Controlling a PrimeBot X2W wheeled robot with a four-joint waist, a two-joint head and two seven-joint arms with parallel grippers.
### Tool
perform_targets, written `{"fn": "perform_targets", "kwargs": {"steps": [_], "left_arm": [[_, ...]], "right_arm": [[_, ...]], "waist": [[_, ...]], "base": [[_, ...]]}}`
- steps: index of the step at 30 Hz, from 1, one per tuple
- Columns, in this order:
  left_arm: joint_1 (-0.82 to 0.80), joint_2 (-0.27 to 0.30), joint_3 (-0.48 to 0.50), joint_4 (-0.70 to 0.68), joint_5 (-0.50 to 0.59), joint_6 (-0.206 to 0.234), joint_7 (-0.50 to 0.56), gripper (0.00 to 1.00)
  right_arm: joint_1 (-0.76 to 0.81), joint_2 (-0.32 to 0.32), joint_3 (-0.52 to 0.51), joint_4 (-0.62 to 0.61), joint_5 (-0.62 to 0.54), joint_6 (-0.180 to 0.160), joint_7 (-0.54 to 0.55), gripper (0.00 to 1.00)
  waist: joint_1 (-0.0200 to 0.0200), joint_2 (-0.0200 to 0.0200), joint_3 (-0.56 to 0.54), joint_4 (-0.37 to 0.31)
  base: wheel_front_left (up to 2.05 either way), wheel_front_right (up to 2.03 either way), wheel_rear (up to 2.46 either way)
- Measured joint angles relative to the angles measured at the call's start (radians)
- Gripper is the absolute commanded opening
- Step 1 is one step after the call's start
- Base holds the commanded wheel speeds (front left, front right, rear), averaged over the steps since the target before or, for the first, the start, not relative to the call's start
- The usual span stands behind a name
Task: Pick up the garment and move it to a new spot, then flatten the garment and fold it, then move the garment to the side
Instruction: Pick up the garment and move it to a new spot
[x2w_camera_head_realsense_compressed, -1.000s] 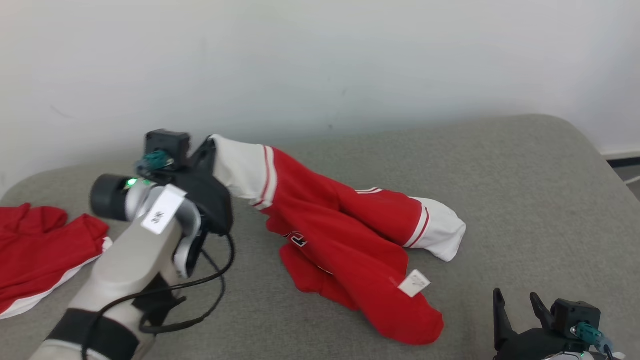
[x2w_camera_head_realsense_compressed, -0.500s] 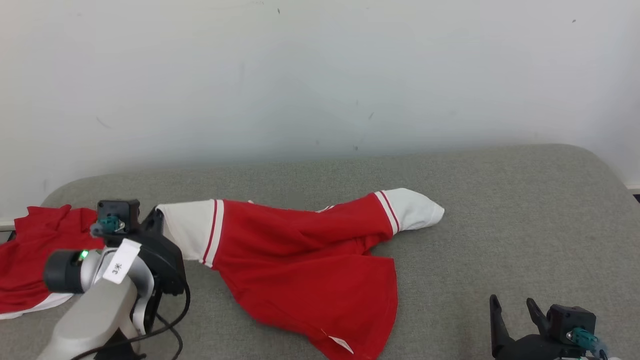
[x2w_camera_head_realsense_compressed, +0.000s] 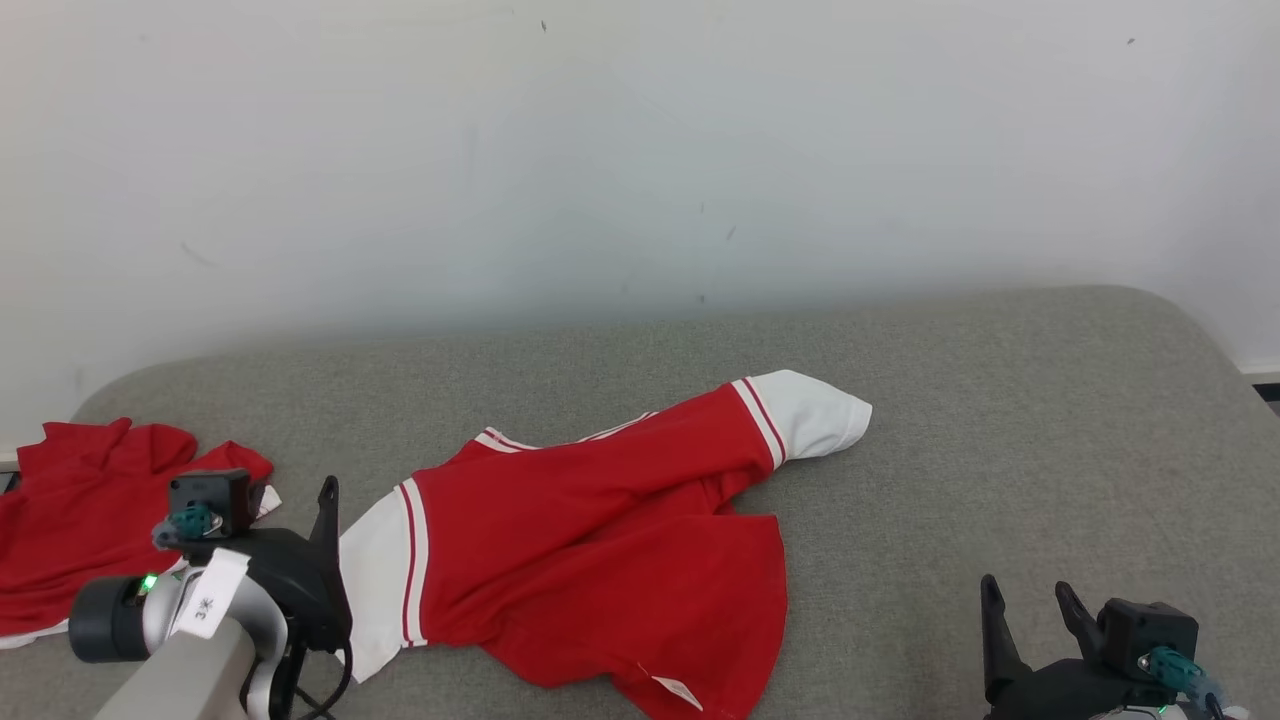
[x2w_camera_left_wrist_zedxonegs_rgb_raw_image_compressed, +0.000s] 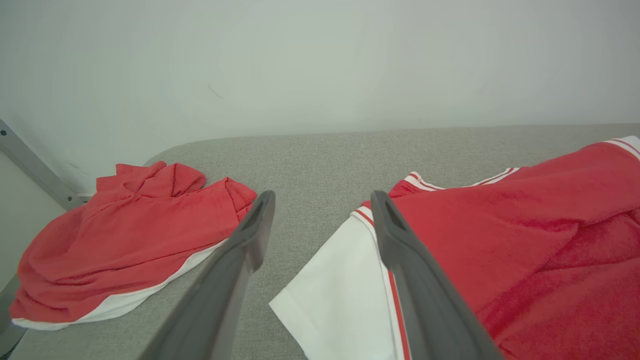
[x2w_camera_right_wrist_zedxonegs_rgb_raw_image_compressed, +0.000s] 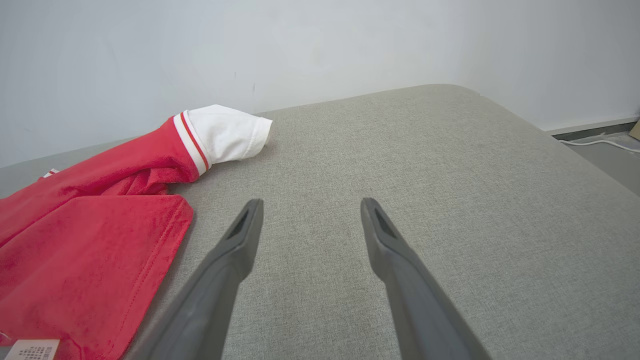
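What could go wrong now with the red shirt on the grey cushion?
1. The red shirt lies rumpled, not flat; folding it now could trap creases.
2. Another red garment sits close on the left; the left jaws might snag it by mistake.
3. The open left jaws stand right at the white cuff and may drag it when they move.

Bright, even, diffuse light; soft faint shadows; sharp focus; wrist views bow at edges.

Grey upholstered surface (x2w_camera_head_realsense_compressed: 1000, 400), plain white wall (x2w_camera_head_realsense_compressed: 640, 150)
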Motion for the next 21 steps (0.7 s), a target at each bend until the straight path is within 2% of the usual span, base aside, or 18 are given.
{"fn": "perform_targets", "kwargs": {"steps": [4,7,9,14,21], "left_arm": [[0.034,0.000,0.021,-0.071,-0.016,0.000,-0.046,1.00],[0.068,-0.003,0.036,-0.135,-0.031,0.000,-0.070,1.00],[0.103,0.000,0.055,-0.179,-0.038,0.000,-0.077,1.00],[0.207,0.009,0.078,-0.281,-0.038,0.004,-0.078,1.00],[0.351,0.023,0.152,-0.433,-0.055,0.009,-0.078,1.00]], "right_arm": [[-0.001,-0.001,0.010,-0.031,0.000,0.006,-0.008,1.00],[-0.003,-0.011,0.037,-0.055,0.008,0.057,-0.024,1.00],[-0.001,-0.014,0.046,-0.061,0.014,0.078,-0.027,1.00],[0.024,-0.021,0.037,-0.070,0.035,0.087,-0.041,1.00],[0.060,-0.017,0.016,-0.099,0.036,0.079,-0.081,1.00]], "waist": [[0.0000,0.0000,-0.005,0.005],[0.0000,0.0000,-0.011,0.016],[-0.0001,0.0000,-0.018,0.024],[0.0000,0.0000,-0.033,0.052],[0.0000,0.0000,-0.056,0.094]], "base": [[0.00,0.00,0.00],[0.00,0.00,0.00],[0.00,0.00,0.00],[0.00,0.00,0.00],[0.00,0.00,0.00]]}}
